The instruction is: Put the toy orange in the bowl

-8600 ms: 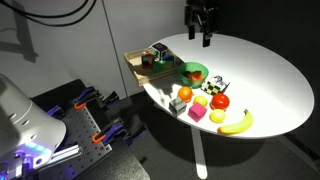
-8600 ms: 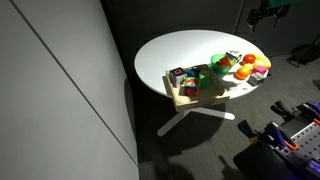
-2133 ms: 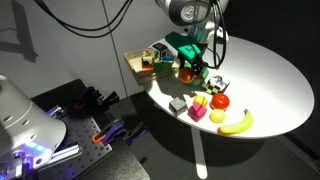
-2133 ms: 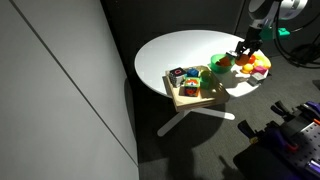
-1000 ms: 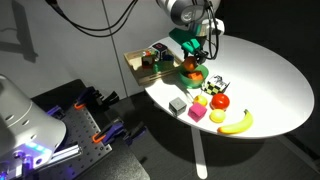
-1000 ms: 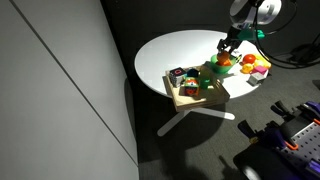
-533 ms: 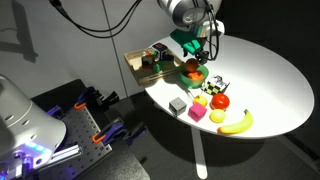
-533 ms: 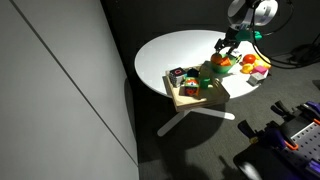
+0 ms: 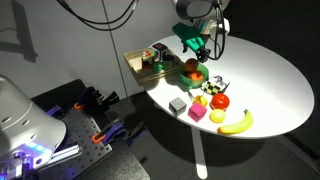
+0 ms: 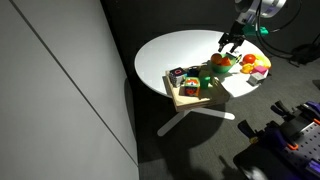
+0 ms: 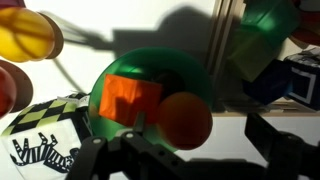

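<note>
The toy orange (image 11: 186, 119) lies in the green bowl (image 11: 150, 64) beside an orange-red block (image 11: 125, 100). In both exterior views the orange (image 9: 191, 67) (image 10: 218, 60) sits in the bowl (image 9: 203, 73) (image 10: 213, 66) on the white round table. My gripper (image 9: 193, 50) (image 10: 230, 43) hangs just above the bowl. Its fingers (image 11: 185, 150) are open above the orange, and they hold nothing.
A tan wooden tray of toys (image 9: 143, 60) stands next to the bowl. A red fruit (image 9: 220, 101), a yellow fruit (image 9: 200, 100), a pink cube (image 9: 196, 114), a grey cube (image 9: 178, 104), a banana (image 9: 236, 123) and a checkered toy (image 11: 40, 140) lie near the table's edge (image 9: 160, 100).
The gripper carried the orange over the bowl, let it go there, and has risen a little. The orange now rests in the bowl.
</note>
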Controlling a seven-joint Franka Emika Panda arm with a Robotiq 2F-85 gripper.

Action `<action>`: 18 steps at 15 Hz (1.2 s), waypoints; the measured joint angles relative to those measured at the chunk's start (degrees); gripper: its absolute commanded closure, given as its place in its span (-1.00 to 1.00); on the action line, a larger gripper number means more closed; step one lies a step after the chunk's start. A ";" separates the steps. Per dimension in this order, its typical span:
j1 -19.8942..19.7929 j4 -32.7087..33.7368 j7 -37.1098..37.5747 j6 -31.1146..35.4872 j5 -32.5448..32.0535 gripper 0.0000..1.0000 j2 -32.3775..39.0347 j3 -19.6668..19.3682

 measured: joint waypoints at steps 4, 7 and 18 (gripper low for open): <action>-0.38 -0.32 -0.21 -6.48 0.31 -1.00 -2.50 -1.70; 0.11 -1.45 0.26 -9.87 -0.38 -1.00 -4.87 -4.14; 5.49 -7.37 10.17 -19.06 -13.03 -1.00 -15.57 -11.17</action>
